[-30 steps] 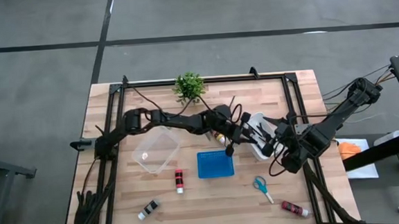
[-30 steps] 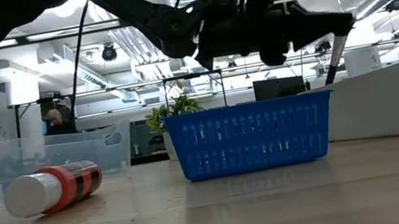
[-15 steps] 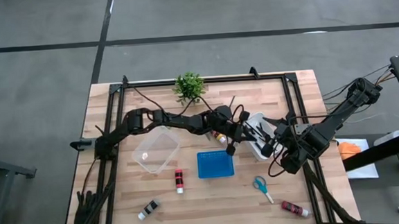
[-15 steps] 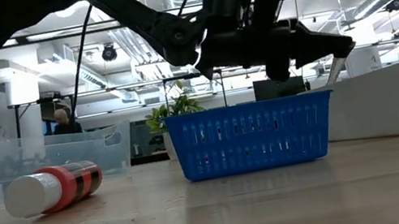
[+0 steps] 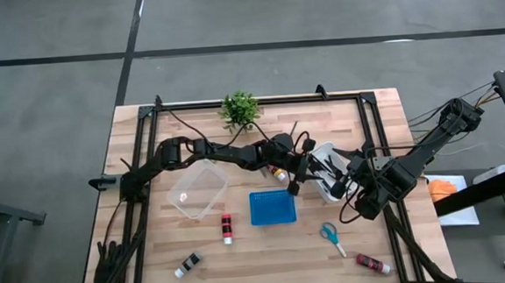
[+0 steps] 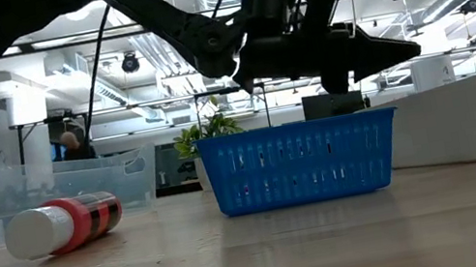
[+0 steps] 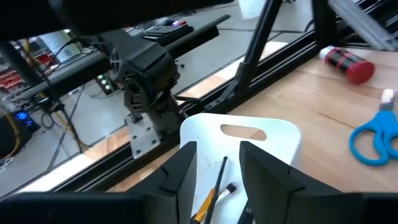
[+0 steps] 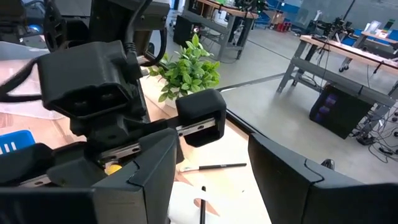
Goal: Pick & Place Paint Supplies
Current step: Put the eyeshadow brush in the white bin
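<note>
Left wrist view: left hand (image 7: 214, 180) parted over brush (image 7: 212, 190), empty.

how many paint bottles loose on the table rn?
3. Red bottle left of the blue basket, black-and-white bottle near the front-left, red bottle at the front-right. Another may sit hidden under the left arm.

1. Overhead, we're looking straight down from well above on the whole table (image 5: 268, 246), floor all round.
2. Down low, level across the tabletop, blue basket (image 6: 300, 162) close and centre frame.
3. Left wrist peers close onto the white bin (image 7: 249, 140).
4. Right wrist faces the potted plant (image 8: 186, 70), which the overhead and low views share.
</note>
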